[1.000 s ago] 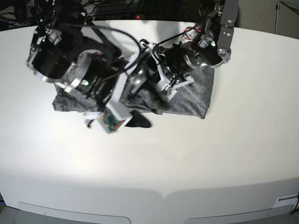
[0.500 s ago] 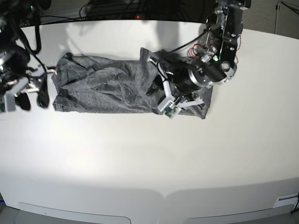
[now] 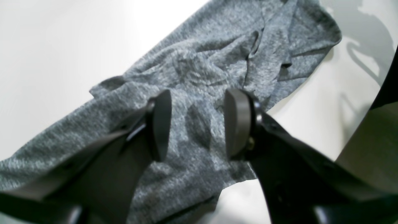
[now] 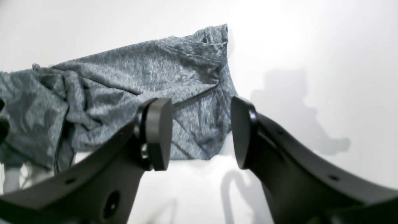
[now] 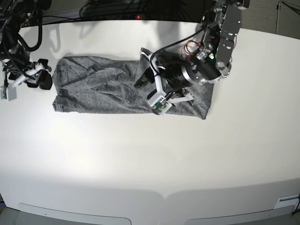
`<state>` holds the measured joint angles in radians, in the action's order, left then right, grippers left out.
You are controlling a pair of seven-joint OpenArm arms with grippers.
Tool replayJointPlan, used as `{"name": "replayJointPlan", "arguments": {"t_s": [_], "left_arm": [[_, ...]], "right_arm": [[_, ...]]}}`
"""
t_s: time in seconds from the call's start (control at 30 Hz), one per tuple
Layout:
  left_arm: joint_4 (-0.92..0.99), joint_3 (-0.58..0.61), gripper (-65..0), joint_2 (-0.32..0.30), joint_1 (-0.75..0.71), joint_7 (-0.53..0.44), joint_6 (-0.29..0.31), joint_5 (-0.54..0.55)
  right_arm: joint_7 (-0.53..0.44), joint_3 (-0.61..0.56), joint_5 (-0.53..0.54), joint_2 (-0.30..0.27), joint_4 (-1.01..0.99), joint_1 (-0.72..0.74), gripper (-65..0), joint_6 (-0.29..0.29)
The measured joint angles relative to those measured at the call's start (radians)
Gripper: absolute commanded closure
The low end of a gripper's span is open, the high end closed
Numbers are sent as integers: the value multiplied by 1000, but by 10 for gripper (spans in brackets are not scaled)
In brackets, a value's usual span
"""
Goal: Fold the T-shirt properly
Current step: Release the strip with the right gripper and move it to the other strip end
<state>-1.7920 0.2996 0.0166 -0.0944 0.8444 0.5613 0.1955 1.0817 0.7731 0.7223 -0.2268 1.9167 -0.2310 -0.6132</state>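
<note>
The heather-grey T-shirt (image 5: pixel 101 89) lies as a long wrinkled band across the back of the white table (image 5: pixel 140 164). My left gripper (image 5: pixel 144 77) hovers over the shirt right of its middle. In the left wrist view it (image 3: pixel 199 124) stands open above the creased fabric (image 3: pixel 217 56), with nothing between its pads. My right gripper (image 5: pixel 41 75) sits just off the shirt's left end. The right wrist view shows it (image 4: pixel 200 133) open too, with the shirt's end (image 4: pixel 140 81) lying beyond the fingers and bare table under them.
Dark cables and equipment (image 5: pixel 117 9) run along the table's far edge. The table's front edge (image 5: pixel 164 194) curves across the bottom of the base view. The left arm's body (image 5: pixel 206 70) covers the shirt's right part.
My right arm has swung off the shirt's middle to its left end, uncovering the left half. My left gripper has shifted slightly left over the shirt and its jaws have widened.
</note>
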Motion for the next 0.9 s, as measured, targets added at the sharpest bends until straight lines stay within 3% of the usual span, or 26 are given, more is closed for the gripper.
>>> {"name": "replayJointPlan", "arguments": {"t_s": [0.13, 0.23, 0.6, 0.67, 0.77, 0.83, 0.9], "left_arm": [[0, 2, -271, -1, 0, -1, 0, 0], [0, 1, -271, -5, 0, 0, 0, 0], [0, 2, -271, -5, 0, 0, -1, 0], [0, 2, -271, -5, 0, 23, 0, 0], [0, 2, -271, -5, -2, 31, -1, 0], [0, 2, -271, -4, -2, 31, -1, 0], [0, 2, -271, -5, -2, 31, -1, 0]], "right_arm": [[64, 1, 17, -3, 1, 71, -306, 0], [172, 1, 66, -3, 1, 112, -306, 0], [129, 0, 153, -4, 1, 131, -306, -3], [151, 1, 143, -3, 1, 131, -306, -3], [180, 1, 25, -3, 1, 143, -306, -5], [174, 1, 2, -10, 1, 139, -307, -4], [159, 1, -18, -17, -9, 137, -362, -4]]}}
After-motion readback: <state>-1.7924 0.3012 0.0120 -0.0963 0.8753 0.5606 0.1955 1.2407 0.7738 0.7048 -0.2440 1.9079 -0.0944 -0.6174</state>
